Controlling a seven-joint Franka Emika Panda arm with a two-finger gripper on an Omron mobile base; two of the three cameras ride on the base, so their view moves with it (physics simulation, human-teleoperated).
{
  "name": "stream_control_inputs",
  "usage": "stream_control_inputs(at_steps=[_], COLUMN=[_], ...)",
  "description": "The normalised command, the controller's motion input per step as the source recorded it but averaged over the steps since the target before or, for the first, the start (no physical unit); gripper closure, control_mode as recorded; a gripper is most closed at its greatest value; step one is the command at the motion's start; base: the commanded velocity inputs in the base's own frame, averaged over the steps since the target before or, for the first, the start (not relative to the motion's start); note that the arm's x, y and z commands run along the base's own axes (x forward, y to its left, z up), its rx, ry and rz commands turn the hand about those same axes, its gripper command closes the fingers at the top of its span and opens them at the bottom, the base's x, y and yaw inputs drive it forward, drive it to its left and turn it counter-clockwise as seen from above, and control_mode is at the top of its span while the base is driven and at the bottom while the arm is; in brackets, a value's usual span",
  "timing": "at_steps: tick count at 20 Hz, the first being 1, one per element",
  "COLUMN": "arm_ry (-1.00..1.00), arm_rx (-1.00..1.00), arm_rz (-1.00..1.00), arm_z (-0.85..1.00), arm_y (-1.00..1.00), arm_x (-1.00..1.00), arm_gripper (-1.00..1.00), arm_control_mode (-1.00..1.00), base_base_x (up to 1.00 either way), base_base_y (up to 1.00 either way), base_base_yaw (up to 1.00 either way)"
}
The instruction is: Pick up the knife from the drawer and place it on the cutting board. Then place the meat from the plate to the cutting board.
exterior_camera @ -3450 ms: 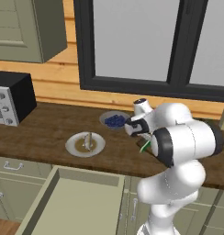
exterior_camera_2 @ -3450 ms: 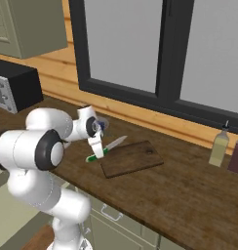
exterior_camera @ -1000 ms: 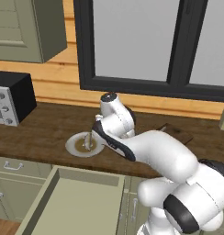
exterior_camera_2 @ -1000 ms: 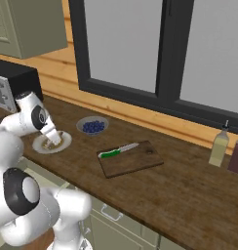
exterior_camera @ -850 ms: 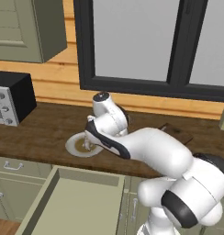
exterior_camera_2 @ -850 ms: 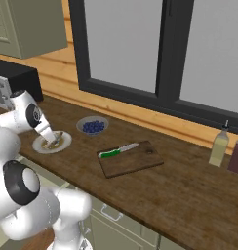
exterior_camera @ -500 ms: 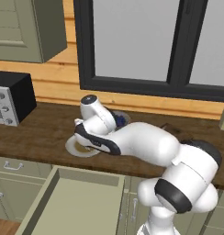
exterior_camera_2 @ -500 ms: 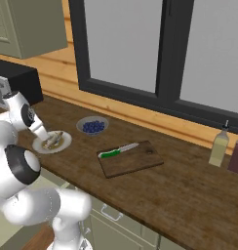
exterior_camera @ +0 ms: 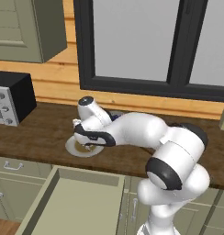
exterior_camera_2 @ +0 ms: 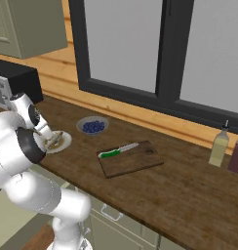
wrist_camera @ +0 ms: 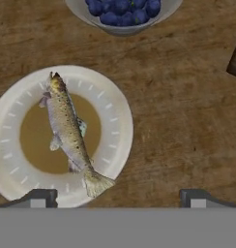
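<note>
Hand view, gripper (wrist_camera: 118,196) wide open, empty, above plate (wrist_camera: 117,116) edge; meat (wrist_camera: 66,128) untouched, bare counter (wrist_camera: 183,121) alongside

The plate (wrist_camera: 117,116) sits on the counter (exterior_camera_2: 179,190), with the meat (wrist_camera: 66,131) lying on it across its centre. The claw (wrist_camera: 117,196) hangs over the plate's near edge. The berry bowl (exterior_camera_2: 92,126) stands just behind the plate. The board (exterior_camera_2: 133,161) lies well to the plate's right, the knife (exterior_camera_2: 118,150) on it. The drawer (exterior_camera: 72,202) stands open below the plate.
</note>
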Motion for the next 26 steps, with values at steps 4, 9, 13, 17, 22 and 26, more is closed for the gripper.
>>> stream_control_inputs(at_steps=[4, 9, 13, 17, 22, 26], arm_ry=[0.00, 0.00, 0.00, 0.00, 0.02, 0.04], arm_rx=[-0.05, -0.01, -0.01, -0.03, -0.05, -0.04], arm_rz=[0.00, 0.00, 0.00, 0.00, 0.00, 0.00], arm_z=[-0.38, -0.08, -0.13, -0.25, -0.23, -0.15], arm_y=[0.12, 0.07, 0.08, 0.16, 0.15, 0.01], arm_x=[0.22, 0.30, 0.42, 0.39, 0.26, 0.03], arm_gripper=[-1.00, -1.00, -1.00, -1.00, -1.00, -1.00], arm_control_mode=[-1.00, -1.00, -1.00, -1.00, -1.00, -1.00], base_base_x=[0.00, 0.00, 0.00, 0.00, 0.00, 0.00], base_base_y=[0.00, 0.00, 0.00, 0.00, 0.00, 0.00], base_base_yaw=[0.00, 0.00, 0.00, 0.00, 0.00, 0.00])
